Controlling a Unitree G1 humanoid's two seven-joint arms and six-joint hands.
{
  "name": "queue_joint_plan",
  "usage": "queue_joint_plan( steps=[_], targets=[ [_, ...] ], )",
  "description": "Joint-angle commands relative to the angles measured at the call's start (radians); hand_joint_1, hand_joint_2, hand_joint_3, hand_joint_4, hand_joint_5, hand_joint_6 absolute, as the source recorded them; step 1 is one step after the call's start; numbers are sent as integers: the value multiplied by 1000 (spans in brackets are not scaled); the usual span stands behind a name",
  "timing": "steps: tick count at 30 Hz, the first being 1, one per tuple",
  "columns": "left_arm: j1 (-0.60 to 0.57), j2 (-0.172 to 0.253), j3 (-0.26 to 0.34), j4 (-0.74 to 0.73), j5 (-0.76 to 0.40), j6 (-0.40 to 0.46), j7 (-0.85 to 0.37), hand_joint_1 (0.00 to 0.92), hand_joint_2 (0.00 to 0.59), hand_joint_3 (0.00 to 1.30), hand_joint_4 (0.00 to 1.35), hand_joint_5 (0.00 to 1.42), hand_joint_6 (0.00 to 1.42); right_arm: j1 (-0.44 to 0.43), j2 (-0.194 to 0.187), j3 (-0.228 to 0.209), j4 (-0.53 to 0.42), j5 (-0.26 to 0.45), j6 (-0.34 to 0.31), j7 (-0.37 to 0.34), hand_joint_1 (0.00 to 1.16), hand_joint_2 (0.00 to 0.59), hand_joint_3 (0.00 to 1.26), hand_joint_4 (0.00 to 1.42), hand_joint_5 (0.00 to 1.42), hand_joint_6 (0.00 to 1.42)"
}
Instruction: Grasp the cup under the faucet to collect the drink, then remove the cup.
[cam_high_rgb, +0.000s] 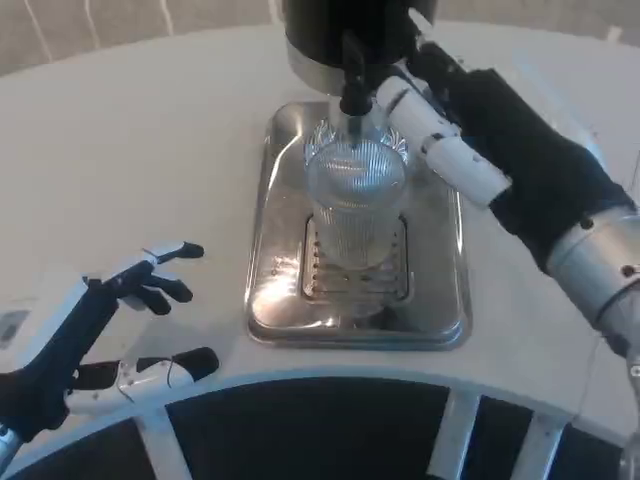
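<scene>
A clear ribbed cup (355, 205) stands upright on the grate of a shiny metal drip tray (268, 250), right under the black faucet (354, 85) of a dark dispenser (330, 30). My right hand (470, 150) reaches in from the right. Its white fingers (430, 130) are spread open near the faucet, not holding the cup; the thumb is hidden. Whether there is liquid in the cup is unclear. My left hand (120, 320) hovers low over the table's near left, open, fingers spread, well away from the tray.
The table's curved front edge (350, 375) runs just below the tray, with white frame legs (450, 430) beneath it. Bare white tabletop (150, 150) stretches left of the tray.
</scene>
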Motion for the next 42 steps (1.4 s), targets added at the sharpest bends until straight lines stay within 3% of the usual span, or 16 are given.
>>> queue_joint_plan(
  steps=[1,13,23,32,38,42],
  targets=[
    [33,4,18,-32,-18,23,-17,190,98,285,463,538,509,-39,-10,21,26,51,24,-36,36,510,0,0,0,1],
    [67,5,46,-72,-34,42,-30,178,98,286,457,537,508,-42,-48,87,109,174,-4,-145,36,510,0,0,0,1],
    [84,12,65,-80,-45,37,-35,173,98,291,456,537,508,-78,-131,157,136,253,3,-124,0,489,0,0,0,0],
    [104,14,89,-86,-48,34,-44,172,98,294,456,537,508,-111,-190,220,101,245,1,-116,0,488,0,0,0,0],
    [115,13,99,-100,-52,41,-48,172,98,294,456,537,508,-153,-285,322,88,172,-63,-84,0,489,0,0,0,0],
    [117,7,99,-105,-62,48,-56,172,99,287,440,537,508,-154,-295,333,90,165,-65,-81,0,492,0,0,0,0]
  ],
)
